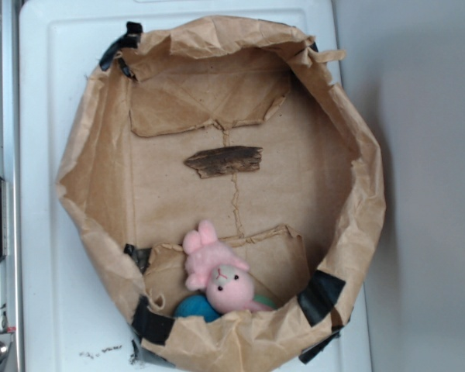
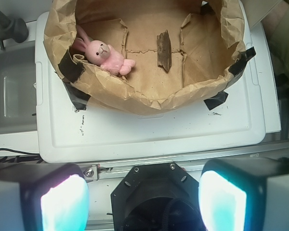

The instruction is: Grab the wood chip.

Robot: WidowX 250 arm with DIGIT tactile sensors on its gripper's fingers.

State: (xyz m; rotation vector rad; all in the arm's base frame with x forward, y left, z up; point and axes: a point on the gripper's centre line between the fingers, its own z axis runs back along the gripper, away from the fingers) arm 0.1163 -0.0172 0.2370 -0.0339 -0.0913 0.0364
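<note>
The wood chip (image 1: 223, 161) is a flat dark brown sliver lying on the floor of the brown paper bag (image 1: 93, 155); in the wrist view the wood chip (image 2: 164, 50) lies near the bag's middle. My gripper (image 2: 143, 202) is open, its two glowing pads (image 2: 62, 204) wide apart with nothing between them. It hangs well back from the bag, over the black robot base (image 2: 156, 202), far from the chip. The gripper does not show in the exterior view.
A pink plush bunny (image 1: 221, 275) lies by the bag's wall with a blue ball (image 1: 195, 308) beside it. The bag stands on a white plastic lid (image 2: 144, 134), its crumpled rim held with black tape (image 1: 319, 297). A metal rail (image 2: 192, 159) runs between lid and base.
</note>
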